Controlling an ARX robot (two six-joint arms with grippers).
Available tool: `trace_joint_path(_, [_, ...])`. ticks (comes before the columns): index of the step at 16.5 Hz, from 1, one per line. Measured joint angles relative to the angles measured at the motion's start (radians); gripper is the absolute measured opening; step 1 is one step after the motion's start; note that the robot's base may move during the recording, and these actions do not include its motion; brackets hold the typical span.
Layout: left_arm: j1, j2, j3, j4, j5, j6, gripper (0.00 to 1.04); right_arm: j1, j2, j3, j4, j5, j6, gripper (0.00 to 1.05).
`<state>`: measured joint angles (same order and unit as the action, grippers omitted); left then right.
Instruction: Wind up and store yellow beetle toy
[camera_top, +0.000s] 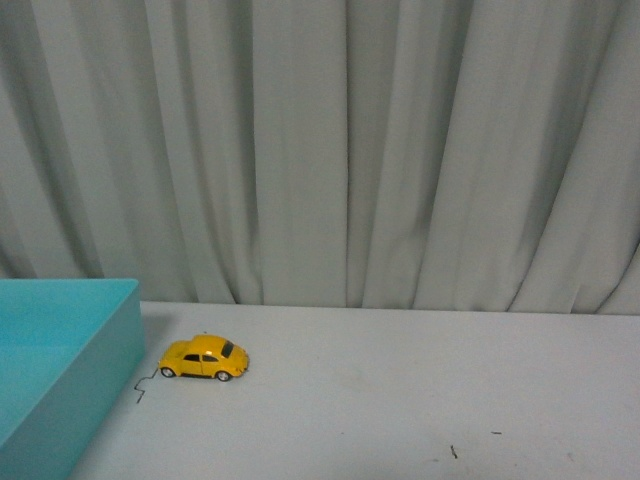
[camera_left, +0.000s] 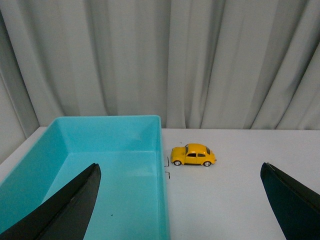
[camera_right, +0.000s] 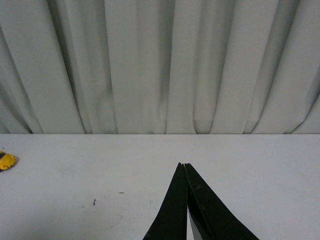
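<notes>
The yellow beetle toy (camera_left: 193, 155) sits ahead of my left gripper (camera_left: 179, 170), jaws spread; my right gripper (camera_right: 183, 166), jaws together, is well apart.

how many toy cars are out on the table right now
1. The yellow beetle toy stands on its wheels on the white table, close beside the turquoise bin, not in it. The bin's visible floor holds no other.
</notes>
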<state>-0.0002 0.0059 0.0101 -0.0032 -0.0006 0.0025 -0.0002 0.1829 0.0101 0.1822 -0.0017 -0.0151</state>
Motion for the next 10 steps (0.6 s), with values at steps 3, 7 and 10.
trace_joint_path(3, [0.000, 0.000, 0.000, -0.001, 0.000, 0.000, 0.98, 0.000, -0.182, 0.001, -0.177, 0.000, 0.000, 0.02])
trace_joint_path(7, [0.000, 0.000, 0.000, 0.000, 0.000, 0.000, 0.98, 0.000, -0.180, 0.001, -0.186, 0.002, 0.000, 0.12])
trace_joint_path(10, [0.000, 0.000, 0.000, 0.000, 0.000, 0.000, 0.98, 0.000, -0.180, 0.001, -0.186, 0.002, 0.000, 0.51])
